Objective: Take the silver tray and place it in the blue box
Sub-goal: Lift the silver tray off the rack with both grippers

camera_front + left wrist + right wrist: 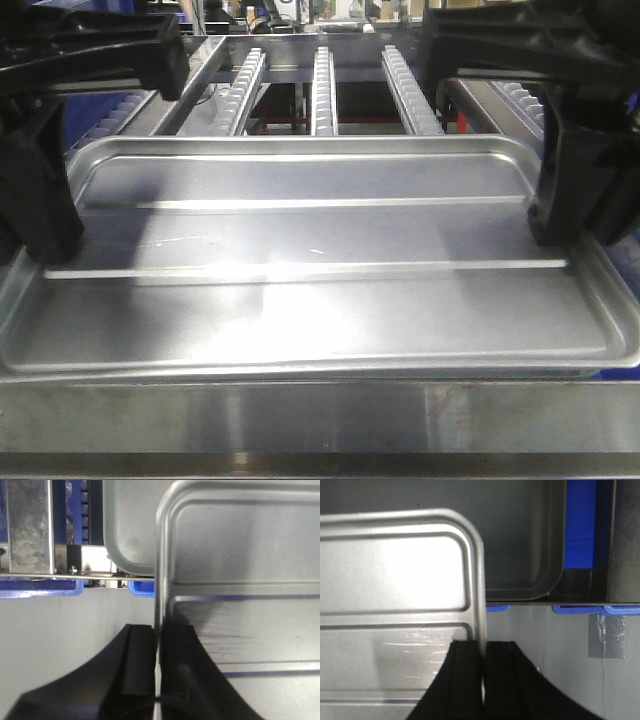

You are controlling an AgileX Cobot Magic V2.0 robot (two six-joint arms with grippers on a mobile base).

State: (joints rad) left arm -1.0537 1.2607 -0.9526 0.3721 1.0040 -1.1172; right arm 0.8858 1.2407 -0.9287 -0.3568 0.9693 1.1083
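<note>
**Two-arm carry:** Both arms have the silver tray (pixel 320 250) by its short ends. The left gripper (pixel 159 630), at the bottom centre of its wrist view, is closed to a sliver on the tray's sloped rim. The right gripper (pixel 482 647) pinches the opposite rim the same way.

The tray fills the middle of the front view, level, with its ribs running left to right. A roller conveyor (pixel 325 90) stands behind it at the top, and a steel ledge (pixel 320 420) runs across the bottom. Whether the tray hangs clear of the surface beneath cannot be told.

You look to be at the carrying step. Both bites sit on the thin lip only, so move your two wrists as one, at matched height and with fixed spacing between them. Go slowly, or the rim may slide out or the sheet may twist.

A second grey tray (pixel 130 535) shows at the top of the left wrist view, with strips of blue plastic (pixel 580 525) near it. Which of these strips belongs to the blue box is not certain. Confirm the crate's opening before you lower the tray flat.
</note>
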